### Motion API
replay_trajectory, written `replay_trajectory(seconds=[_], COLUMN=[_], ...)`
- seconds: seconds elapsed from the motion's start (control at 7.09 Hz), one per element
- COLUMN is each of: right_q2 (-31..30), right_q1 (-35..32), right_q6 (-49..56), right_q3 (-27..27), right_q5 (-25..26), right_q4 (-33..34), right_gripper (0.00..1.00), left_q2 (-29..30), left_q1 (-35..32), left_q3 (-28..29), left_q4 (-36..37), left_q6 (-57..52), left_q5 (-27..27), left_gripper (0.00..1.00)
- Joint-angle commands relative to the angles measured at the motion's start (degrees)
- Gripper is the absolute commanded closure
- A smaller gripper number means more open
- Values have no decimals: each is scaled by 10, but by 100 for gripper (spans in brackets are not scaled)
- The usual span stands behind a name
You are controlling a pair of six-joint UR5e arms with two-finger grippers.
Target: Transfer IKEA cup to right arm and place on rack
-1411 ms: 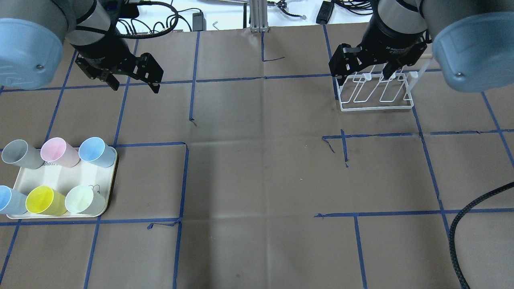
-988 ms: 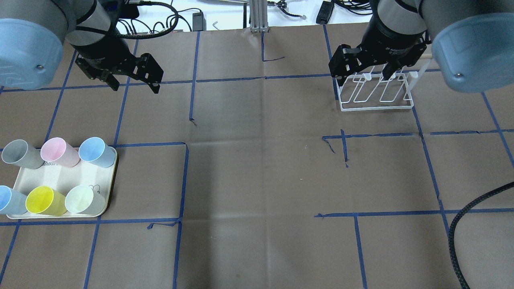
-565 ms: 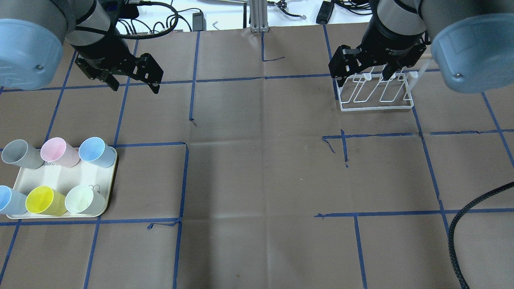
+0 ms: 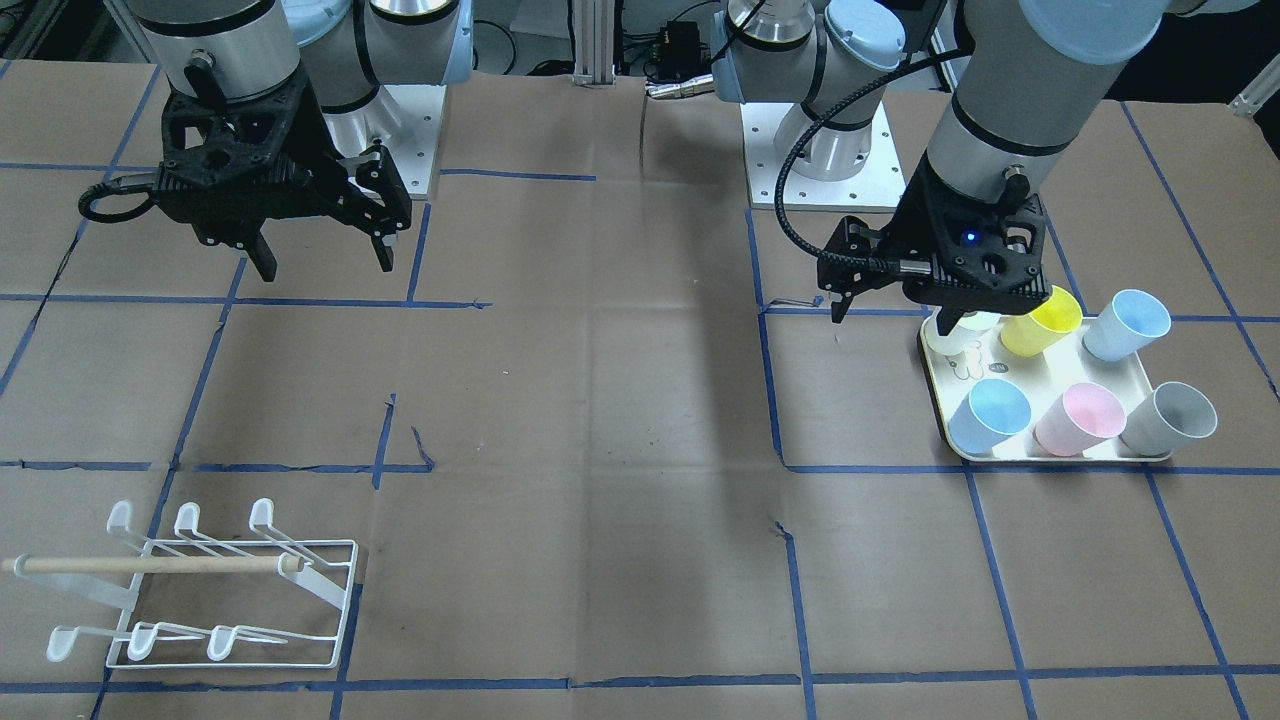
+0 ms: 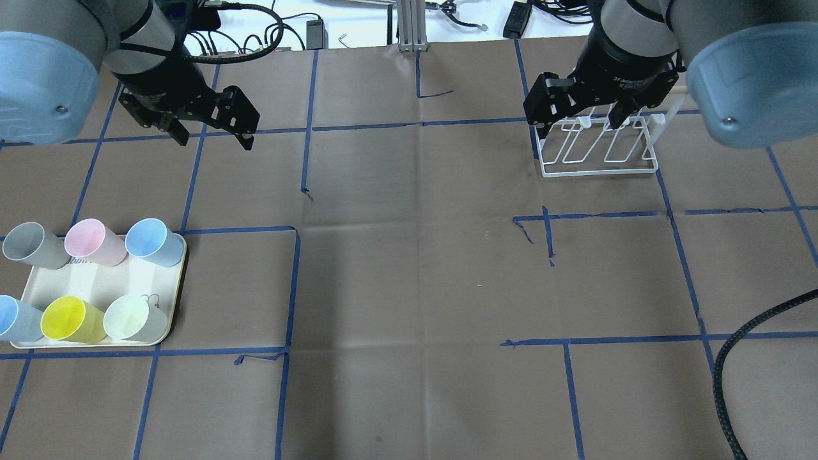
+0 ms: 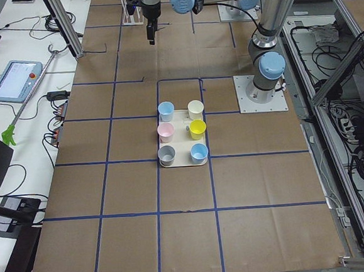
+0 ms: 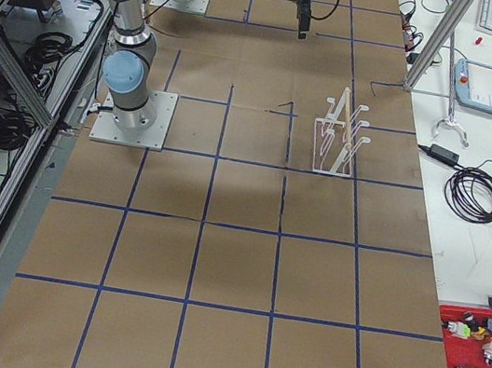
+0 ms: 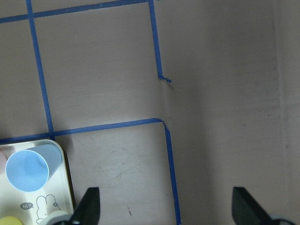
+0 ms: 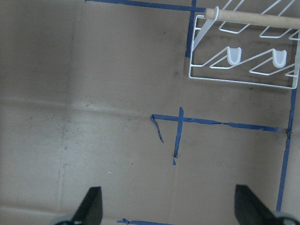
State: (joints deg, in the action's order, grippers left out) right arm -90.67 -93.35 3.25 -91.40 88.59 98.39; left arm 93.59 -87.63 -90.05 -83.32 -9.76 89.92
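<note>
Several plastic cups stand on a cream tray (image 5: 96, 281) at the table's left: grey (image 5: 29, 244), pink (image 5: 89, 239), blue (image 5: 152, 240), light blue (image 5: 13, 317), yellow (image 5: 67, 318) and pale green (image 5: 131, 316). My left gripper (image 5: 213, 135) is open and empty, high above the table beyond the tray; in the front view (image 4: 890, 312) it overlaps the tray's corner. Its wrist view shows the blue cup (image 8: 28, 169) at lower left. My right gripper (image 5: 578, 121) is open and empty, high above the table short of the white wire rack (image 5: 601, 153), which also shows in the front view (image 4: 230, 590).
Brown paper with a blue tape grid (image 5: 294, 281) covers the table. A black braided cable (image 5: 735, 358) curves in at the right front. Cables and power bricks (image 5: 313, 29) lie beyond the far edge. The rack's wooden dowel (image 9: 253, 18) shows in the right wrist view.
</note>
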Motion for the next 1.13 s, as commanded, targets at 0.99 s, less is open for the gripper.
replay_trajectory(seconds=[0.99], right_q2=[0], right_q1=[0], right_q6=[0], right_q3=[1], right_q5=[-1], right_q4=[0], right_gripper=[0], left_q2=[-38], left_q1=[229], left_q3=[-122], left_q4=[73], left_q6=[-174], left_q5=[0], left_gripper=[2])
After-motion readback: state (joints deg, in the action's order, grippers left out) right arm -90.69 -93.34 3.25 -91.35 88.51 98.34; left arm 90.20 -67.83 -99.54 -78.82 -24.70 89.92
